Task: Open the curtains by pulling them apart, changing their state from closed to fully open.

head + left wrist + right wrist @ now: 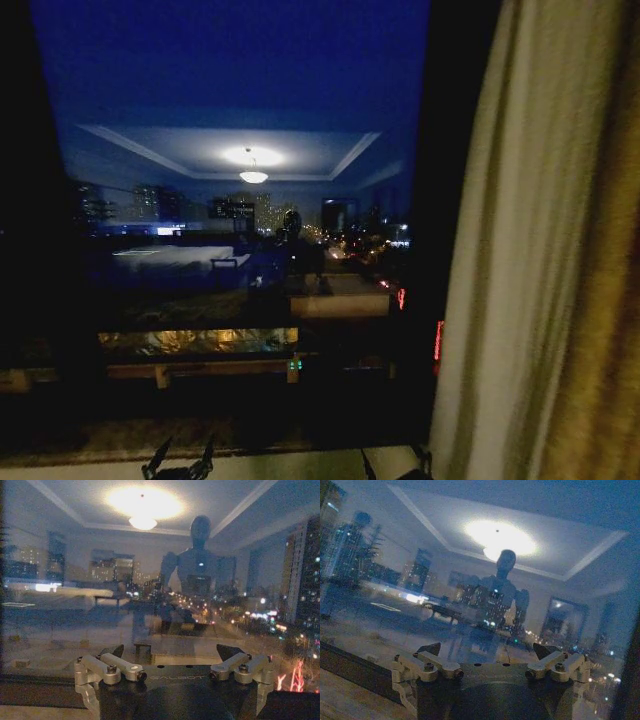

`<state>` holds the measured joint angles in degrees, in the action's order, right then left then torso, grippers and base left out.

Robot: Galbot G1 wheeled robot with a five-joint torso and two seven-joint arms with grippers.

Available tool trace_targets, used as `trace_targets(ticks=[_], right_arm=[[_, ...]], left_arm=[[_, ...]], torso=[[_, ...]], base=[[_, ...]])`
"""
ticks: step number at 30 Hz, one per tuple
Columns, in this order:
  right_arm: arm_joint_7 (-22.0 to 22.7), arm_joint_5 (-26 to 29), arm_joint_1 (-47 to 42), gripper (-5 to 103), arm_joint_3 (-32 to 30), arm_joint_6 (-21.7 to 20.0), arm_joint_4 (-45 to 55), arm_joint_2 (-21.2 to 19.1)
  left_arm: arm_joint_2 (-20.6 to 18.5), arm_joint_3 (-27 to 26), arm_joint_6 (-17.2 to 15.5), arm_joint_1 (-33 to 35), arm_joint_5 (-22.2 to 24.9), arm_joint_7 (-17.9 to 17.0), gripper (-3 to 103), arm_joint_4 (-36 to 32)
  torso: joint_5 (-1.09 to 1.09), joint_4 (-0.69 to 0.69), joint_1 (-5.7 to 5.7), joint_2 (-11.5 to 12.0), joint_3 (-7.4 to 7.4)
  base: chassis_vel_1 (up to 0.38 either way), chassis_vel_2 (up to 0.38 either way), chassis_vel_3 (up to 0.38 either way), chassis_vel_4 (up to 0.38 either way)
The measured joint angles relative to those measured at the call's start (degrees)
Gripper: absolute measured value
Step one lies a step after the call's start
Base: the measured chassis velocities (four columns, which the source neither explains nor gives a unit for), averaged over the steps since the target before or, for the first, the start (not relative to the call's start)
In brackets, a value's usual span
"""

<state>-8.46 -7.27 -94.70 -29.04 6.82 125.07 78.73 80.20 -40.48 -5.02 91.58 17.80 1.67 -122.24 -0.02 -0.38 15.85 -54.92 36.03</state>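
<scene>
At the right edge, the curtains (pixel 520 250) hang bunched, baring the window (pixel 240 200)
Left end effector (pixel 180 468) and right end effector (pixel 490 656) hover low near the sill, both spread wide and empty, since no fabric is left between them to pull

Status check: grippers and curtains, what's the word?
Left gripper and right gripper open, low at the window. Curtain bunched at right, glass uncovered. Nothing in the way.

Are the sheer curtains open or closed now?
Open: the curtains hang bunched at the right, and the window glass is uncovered.
</scene>
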Motion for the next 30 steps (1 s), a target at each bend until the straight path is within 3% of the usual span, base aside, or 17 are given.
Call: trace_targets(ticks=[8,14,22,30], right_arm=[[-1.93,-1.92,-2.12,100,1.91,0.38,0.57,0.0],[-7.76,-3.61,-2.75,100,1.59,2.94,0.93,0.01],[-8.05,-4.49,-2.92,100,2.23,4.06,0.65,-0.02],[-7.78,-5.67,-2.69,100,3.23,4.27,0.66,0.0]], left_arm=[[1.28,0.46,0.77,0.33,-1.32,-0.18,100,0.1],[2.06,0.65,1.54,1.18,-2.15,-0.27,100,-0.12],[2.54,0.46,2.34,2.34,-2.25,-0.25,100,-0.74],[2.69,0.08,2.47,2.81,-2.26,-0.24,100,-1.18]], torso=[[0.01,0.0,-0.05,-0.02,-0.02],[0.01,-0.01,-0.04,-0.02,-0.02],[0.03,-0.01,-0.06,-0.02,-0.02],[-0.01,0.0,-0.04,-0.02,-0.01]], base=[[0.376,0.315,-0.369,-0.309],[0.284,0.176,-0.276,-0.184],[0.186,0.123,-0.17,-0.128],[0.279,0.284,-0.25,-0.332]])
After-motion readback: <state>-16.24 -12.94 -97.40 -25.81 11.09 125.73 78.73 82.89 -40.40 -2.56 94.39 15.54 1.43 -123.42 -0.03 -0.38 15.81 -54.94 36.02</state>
